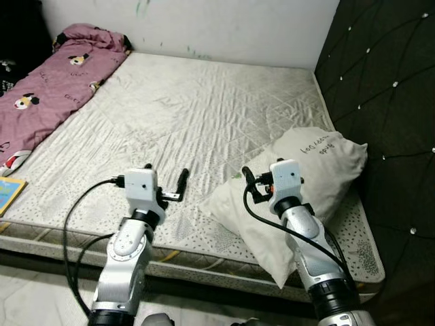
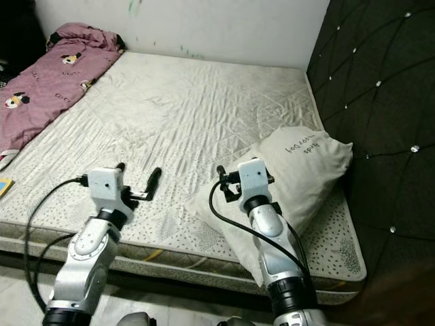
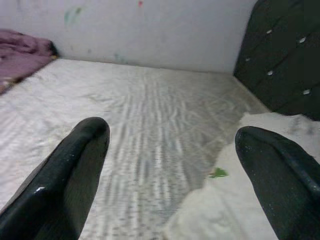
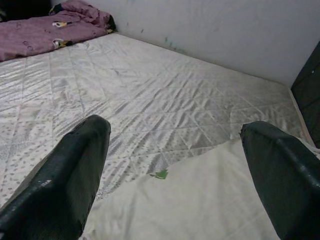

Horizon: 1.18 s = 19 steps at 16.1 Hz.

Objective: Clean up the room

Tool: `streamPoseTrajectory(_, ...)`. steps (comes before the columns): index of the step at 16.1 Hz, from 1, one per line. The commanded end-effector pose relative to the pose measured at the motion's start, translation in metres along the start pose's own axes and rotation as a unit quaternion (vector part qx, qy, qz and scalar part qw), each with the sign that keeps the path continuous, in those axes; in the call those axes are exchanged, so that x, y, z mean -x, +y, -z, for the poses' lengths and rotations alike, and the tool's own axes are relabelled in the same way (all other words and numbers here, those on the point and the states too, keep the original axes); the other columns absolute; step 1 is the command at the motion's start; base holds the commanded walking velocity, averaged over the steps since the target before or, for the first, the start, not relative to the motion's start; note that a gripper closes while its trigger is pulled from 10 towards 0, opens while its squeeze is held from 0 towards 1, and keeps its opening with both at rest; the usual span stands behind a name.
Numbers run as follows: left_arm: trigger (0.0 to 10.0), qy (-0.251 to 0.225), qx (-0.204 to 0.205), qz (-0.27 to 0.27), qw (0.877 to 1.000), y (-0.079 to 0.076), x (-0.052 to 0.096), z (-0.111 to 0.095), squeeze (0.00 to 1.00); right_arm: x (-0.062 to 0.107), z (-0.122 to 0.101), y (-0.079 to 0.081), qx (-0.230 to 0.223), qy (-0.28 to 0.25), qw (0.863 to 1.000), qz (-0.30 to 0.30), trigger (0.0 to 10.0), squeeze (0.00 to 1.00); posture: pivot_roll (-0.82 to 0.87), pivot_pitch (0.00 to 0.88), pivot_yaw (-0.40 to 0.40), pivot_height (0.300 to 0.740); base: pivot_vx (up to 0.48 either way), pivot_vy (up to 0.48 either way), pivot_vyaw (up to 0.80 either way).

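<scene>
A white pillow [image 1: 319,166] with dark lettering lies skewed on the right side of the mattress [image 1: 197,102], one corner hanging over the near edge. My right gripper [image 1: 259,182] hovers open just above the pillow's left corner, and the right wrist view shows the pillow [image 4: 200,200] under its spread fingers [image 4: 75,170]. My left gripper [image 1: 165,175] is open above the bare mattress, a little left of the pillow, holding nothing. A crumpled pink blanket [image 1: 47,88] with cartoon prints lies along the far left side of the bed.
A black tufted headboard [image 1: 387,102] stands along the right of the bed, and a white wall [image 1: 224,27] is at the far end. A blue and yellow book [image 1: 8,192] rests on the near left edge. The pale floor [image 1: 27,285] lies below the bed's near edge.
</scene>
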<state>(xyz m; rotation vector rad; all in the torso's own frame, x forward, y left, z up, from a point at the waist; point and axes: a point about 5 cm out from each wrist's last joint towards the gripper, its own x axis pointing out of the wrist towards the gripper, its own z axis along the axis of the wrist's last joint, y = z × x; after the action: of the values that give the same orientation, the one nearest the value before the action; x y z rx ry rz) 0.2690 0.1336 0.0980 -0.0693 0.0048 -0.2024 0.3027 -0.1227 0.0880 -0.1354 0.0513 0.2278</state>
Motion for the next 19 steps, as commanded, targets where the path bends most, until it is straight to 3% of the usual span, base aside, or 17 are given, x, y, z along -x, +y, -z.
streamPoseTrajectory(1,10.0,-0.018,0.018,0.024,0.999,-0.0039,-0.0021,-0.0048,0.0,-0.0016,-0.0014,-0.0025,-0.001,0.0,1.0,0.006,10.0,0.0,0.03,0.0,-0.023,0.74,0.0,0.0,0.0)
streamPoseTrajectory(4,10.0,-0.011,0.0,0.007,1.0,-0.0016,-0.0021,-0.0042,0.0,-0.0015,-0.0004,-0.0028,-0.002,0.004,1.0,0.007,10.0,0.0,0.03,0.0,-0.025,0.74,0.0,0.0,-0.23)
streamPoseTrajectory(11,10.0,-0.013,0.005,0.009,1.0,-0.0022,-0.0029,-0.0044,0.0,-0.0018,-0.0012,-0.0042,-0.005,0.002,1.0,0.01,10.0,0.0,0.03,0.0,-0.024,0.74,0.0,-0.46,-0.66)
streamPoseTrajectory(15,10.0,-0.008,0.003,0.009,1.0,-0.0026,-0.003,-0.0033,0.0,-0.0018,-0.0013,-0.0047,-0.004,0.002,1.0,0.011,10.0,0.0,0.03,0.0,-0.024,0.74,0.0,-0.084,0.0)
streamPoseTrajectory(17,10.0,0.0,-0.008,-0.019,1.0,0.0009,-0.0018,-0.0033,0.0,-0.0017,-0.0012,-0.0049,-0.004,0.002,1.0,0.011,10.0,0.0,0.03,0.0,-0.024,0.74,0.0,0.0,0.0)
streamPoseTrajectory(19,10.0,-0.006,-0.023,0.007,1.0,0.0013,0.0009,-0.0047,0.0,-0.0017,-0.0013,-0.0049,-0.004,0.002,1.0,0.011,10.0,0.0,0.03,0.0,-0.024,0.74,0.0,0.0,0.0)
